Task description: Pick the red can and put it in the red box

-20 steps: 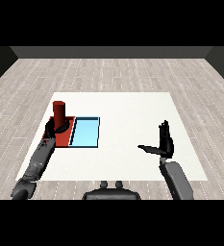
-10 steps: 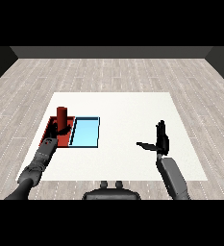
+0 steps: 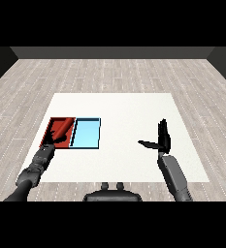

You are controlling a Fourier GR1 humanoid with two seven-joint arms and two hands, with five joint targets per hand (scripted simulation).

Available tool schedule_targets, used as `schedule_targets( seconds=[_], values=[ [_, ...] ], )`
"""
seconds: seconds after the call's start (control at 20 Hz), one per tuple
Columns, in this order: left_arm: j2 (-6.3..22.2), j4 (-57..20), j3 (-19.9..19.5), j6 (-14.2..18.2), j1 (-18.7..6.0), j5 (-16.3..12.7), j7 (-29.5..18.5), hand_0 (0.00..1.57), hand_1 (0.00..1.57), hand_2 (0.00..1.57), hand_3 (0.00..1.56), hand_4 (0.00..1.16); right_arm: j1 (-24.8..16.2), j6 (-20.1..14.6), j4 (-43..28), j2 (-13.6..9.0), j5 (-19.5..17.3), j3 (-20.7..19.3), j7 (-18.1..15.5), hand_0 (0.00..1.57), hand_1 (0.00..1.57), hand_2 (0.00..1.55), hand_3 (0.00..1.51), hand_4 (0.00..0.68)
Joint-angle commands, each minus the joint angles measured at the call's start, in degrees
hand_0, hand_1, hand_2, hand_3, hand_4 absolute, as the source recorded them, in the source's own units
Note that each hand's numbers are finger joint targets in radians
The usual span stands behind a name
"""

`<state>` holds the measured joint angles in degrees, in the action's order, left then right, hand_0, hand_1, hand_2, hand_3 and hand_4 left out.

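Hands split by job: left hand over the near edge of the red tray, likely for dropping off the red can, though open or closed cannot be told, and can not separable from the tray's red. Right hand well right of the tray, spread open, idle. No readable labels or writing.

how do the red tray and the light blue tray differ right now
The red tray lies at the left, the light blue tray to its right. The left robot hand reaches over the red tray's near edge and its black fingers cover part of the tray's floor; no robot hand is at the light blue tray, whose floor shows plain and unshaded. Both are flat, shallow and rectangular, side by side on the white table.
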<state>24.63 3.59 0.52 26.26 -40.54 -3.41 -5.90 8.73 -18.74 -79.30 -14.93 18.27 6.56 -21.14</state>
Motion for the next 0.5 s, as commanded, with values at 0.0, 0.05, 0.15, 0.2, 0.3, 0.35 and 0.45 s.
schedule_targets(
  seconds=[0.0,0.05,0.15,0.2,0.3,0.35,0.45],
  values=[
    [0.89,-1.97,-0.51,-5.24,0.77,-0.22,1.08,0.00,0.00,0.00,0.00,0.00,0.67,-0.62,-1.22,0.14,-0.03,-0.35,1.36,0.00,0.00,0.00,0.00,0.000],
    [1.47,-2.68,0.18,-5.92,-0.53,0.54,3.41,0.00,0.00,0.00,0.00,0.00,-1.83,0.99,-0.25,0.23,0.42,-0.91,-1.81,0.00,0.00,0.00,0.00,0.000],
    [2.24,-1.84,0.13,-6.37,-0.21,0.57,1.74,0.00,0.00,0.00,0.00,0.00,-1.34,0.45,0.50,0.84,0.26,-0.92,-1.56,0.00,0.00,0.00,0.00,0.000],
    [1.68,-1.59,0.67,-4.62,-0.12,1.17,0.81,0.00,0.00,0.00,0.00,0.00,0.31,0.89,-2.18,-0.36,2.02,-2.29,1.21,0.00,0.00,0.00,0.00,0.000],
    [1.79,-1.63,1.08,-4.22,-0.93,1.73,1.67,0.00,0.00,0.00,0.00,0.00,0.20,-0.44,-1.94,1.04,-0.06,-0.78,-0.16,0.00,0.00,0.00,0.00,0.000],
    [1.18,-1.22,0.82,-3.09,-1.27,1.56,1.48,0.00,0.00,0.00,0.00,0.00,-1.21,-0.57,-3.49,2.17,-0.05,0.23,-0.05,0.00,0.00,0.00,0.00,0.000],
    [0.14,0.78,-0.87,1.75,-1.80,0.03,-1.36,0.00,0.00,0.00,0.00,0.00,-3.04,1.75,-2.10,1.09,0.94,-1.20,-2.11,0.00,0.00,0.00,0.00,0.000]
  ],
)
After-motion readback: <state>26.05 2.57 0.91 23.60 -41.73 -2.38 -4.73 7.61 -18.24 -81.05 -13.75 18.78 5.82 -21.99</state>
